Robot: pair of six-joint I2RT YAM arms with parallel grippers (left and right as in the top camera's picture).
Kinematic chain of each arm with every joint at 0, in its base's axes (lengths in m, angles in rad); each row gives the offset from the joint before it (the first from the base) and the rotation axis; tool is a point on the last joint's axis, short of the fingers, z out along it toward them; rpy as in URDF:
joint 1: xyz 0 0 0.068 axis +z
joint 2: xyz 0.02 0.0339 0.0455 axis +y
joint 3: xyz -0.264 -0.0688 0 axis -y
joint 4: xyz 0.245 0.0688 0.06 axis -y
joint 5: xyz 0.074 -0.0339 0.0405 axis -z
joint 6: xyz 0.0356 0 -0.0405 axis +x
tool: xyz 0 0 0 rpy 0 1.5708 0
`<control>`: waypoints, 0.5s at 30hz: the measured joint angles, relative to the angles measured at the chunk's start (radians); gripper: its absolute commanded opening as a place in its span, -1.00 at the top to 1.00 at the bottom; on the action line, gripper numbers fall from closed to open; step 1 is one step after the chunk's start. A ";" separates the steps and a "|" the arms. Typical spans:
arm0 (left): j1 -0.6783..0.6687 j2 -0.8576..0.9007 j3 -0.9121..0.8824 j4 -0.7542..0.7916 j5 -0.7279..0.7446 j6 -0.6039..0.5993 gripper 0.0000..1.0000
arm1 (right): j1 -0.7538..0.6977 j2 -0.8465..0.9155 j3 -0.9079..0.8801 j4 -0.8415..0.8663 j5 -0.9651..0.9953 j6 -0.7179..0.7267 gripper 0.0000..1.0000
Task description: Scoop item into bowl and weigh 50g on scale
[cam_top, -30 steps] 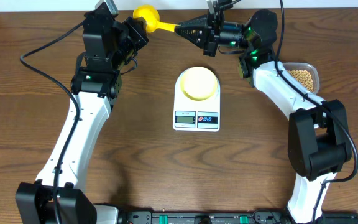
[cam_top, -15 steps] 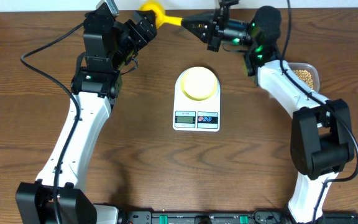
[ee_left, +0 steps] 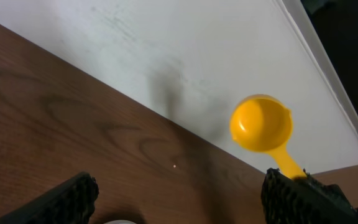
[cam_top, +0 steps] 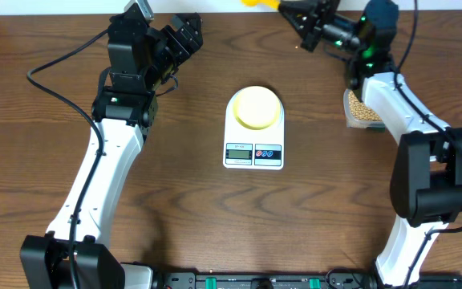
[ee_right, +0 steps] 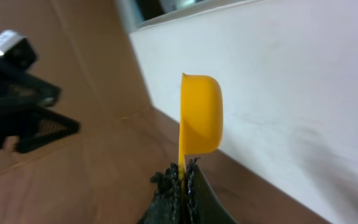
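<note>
— How do the left fingers (cam_top: 184, 30) stand?
— Spread wide with nothing between them, over the far-left part of the desk (cam_top: 183, 193), close to its far edge.
— And the right fingers (ee_right: 180, 186)?
— Pressed tight on the handle of the yellow scoop (ee_left: 261, 122), at the far edge, a little right of the middle. The scoop's cup points left and is turned on its side, in front of the white wall (ee_left: 185, 50).
— Where's the bowl (cam_top: 256, 107)?
— Sitting on the scale (cam_top: 253, 156) at mid-desk, well apart from both sets of fingers.
— And the beans (cam_top: 365, 112)?
— In the clear tub (cam_top: 346, 106) toward the right edge, partly hidden under the right arm (cam_top: 390, 95).
</note>
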 measured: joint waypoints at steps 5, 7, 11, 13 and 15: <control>0.000 0.000 0.000 0.000 0.000 0.024 -0.72 | -0.053 0.000 0.000 -0.008 0.029 -0.031 0.98; 0.000 0.000 0.000 -0.002 0.000 0.050 -0.72 | -0.072 0.000 0.000 -0.015 0.040 -0.040 0.97; 0.000 0.000 0.000 -0.014 0.000 0.129 -0.72 | -0.111 0.000 0.000 -0.015 0.062 -0.061 0.98; 0.000 0.000 0.000 -0.032 -0.001 0.161 -0.72 | -0.120 0.000 0.000 -0.015 0.072 -0.064 0.98; 0.000 0.000 0.000 -0.060 -0.010 0.194 -0.72 | -0.122 0.000 0.000 -0.015 0.079 -0.067 0.98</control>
